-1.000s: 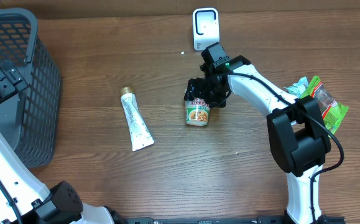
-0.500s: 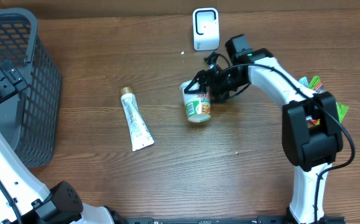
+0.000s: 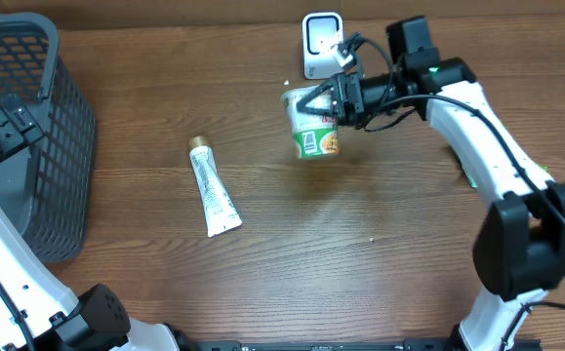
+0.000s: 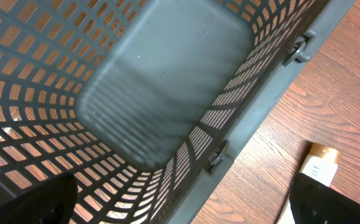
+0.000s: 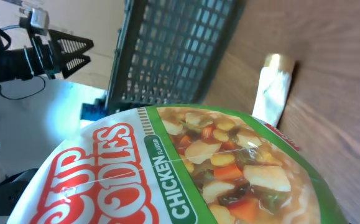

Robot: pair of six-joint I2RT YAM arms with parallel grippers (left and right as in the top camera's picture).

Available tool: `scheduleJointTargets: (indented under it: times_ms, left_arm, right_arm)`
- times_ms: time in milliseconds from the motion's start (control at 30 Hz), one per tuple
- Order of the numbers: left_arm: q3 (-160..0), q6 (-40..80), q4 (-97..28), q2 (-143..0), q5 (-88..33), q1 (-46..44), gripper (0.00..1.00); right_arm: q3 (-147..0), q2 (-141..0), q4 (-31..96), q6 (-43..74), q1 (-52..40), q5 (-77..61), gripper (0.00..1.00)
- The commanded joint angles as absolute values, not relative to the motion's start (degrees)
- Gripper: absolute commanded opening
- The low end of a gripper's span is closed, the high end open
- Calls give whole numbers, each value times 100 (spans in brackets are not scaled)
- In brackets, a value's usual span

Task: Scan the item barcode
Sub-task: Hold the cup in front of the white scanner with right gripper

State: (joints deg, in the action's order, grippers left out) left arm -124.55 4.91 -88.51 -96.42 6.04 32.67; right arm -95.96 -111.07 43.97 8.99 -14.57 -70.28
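Observation:
The item is a cup of chicken noodles [image 3: 312, 125], green and white with red letters. It hangs tilted above the table, just below and in front of the white barcode scanner [image 3: 322, 44]. My right gripper [image 3: 337, 97] is shut on the cup's upper part. In the right wrist view the cup's label [image 5: 192, 168] fills the lower frame and hides the fingers. A barcode shows on the cup's side in the overhead view. My left gripper [image 4: 180, 208] stands open over the grey basket [image 4: 167, 81], holding nothing.
A white tube with a gold cap [image 3: 213, 187] lies on the table left of the cup and also shows as the tube [image 5: 273, 93] in the right wrist view. The mesh basket [image 3: 62, 136] fills the far left of the table.
The right arm has lifted the cup off the table and carried it up and back toward the scanner, tipping it sideways. The left arm has stayed still.

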Motion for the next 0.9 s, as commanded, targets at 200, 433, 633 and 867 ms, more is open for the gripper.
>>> scheduleJointTargets:
  times_ms: [200, 433, 633, 867]
  left_arm:
    - [-12545, 491, -8844, -9590, 593, 3251, 100]
    - [-12545, 491, -8844, -9590, 593, 3249, 100]
    - [-12545, 491, -8844, -9590, 596, 3249, 100]
    - [-12545, 491, -8844, -9590, 596, 3249, 100]
  right_arm:
    - [-10241, -10213, 4401, 845, -1396, -6071, 70]
    - [-10241, -9937, 4899, 545, -1472, -5317, 69]
    - [-10241, -9931, 5304, 401, -1782, -3951, 67]
    - [-10836, -9931, 5470, 440, -2279, -888, 69]
